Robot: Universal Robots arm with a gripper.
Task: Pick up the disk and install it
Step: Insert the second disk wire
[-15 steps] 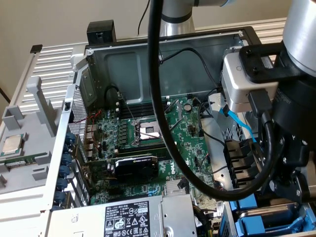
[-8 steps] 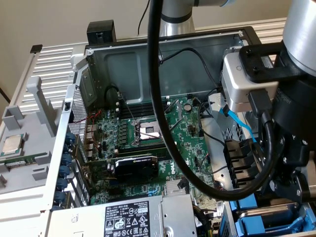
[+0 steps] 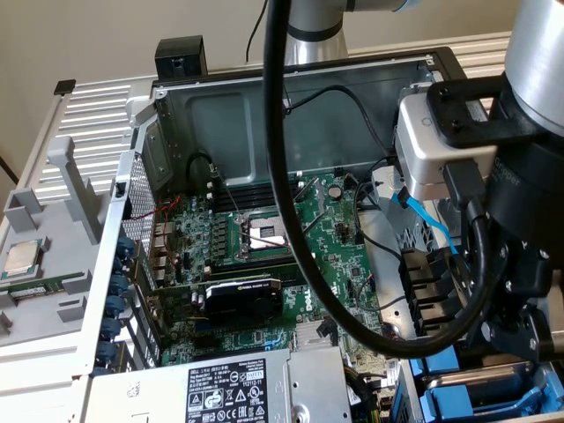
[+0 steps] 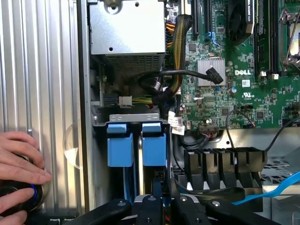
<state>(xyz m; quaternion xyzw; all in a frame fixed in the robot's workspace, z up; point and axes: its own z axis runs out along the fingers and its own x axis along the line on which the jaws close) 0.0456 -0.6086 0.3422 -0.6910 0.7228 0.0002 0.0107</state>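
The gripper point(image 4: 159, 199), nearly clenched on the edge of the disk point(image 4: 154, 152), holds it standing on edge in the drive bay point(image 4: 136, 118) directly below (beside 1 more blue-framed drive point(image 4: 120, 145)), long axis pointing down.

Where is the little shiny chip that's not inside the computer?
Look at the open computer case, then go to the grey plastic rack outside it on the exterior view's left. The processor chip lies flat there: a small shiny silver square, unlike the dull grey plastic around it.
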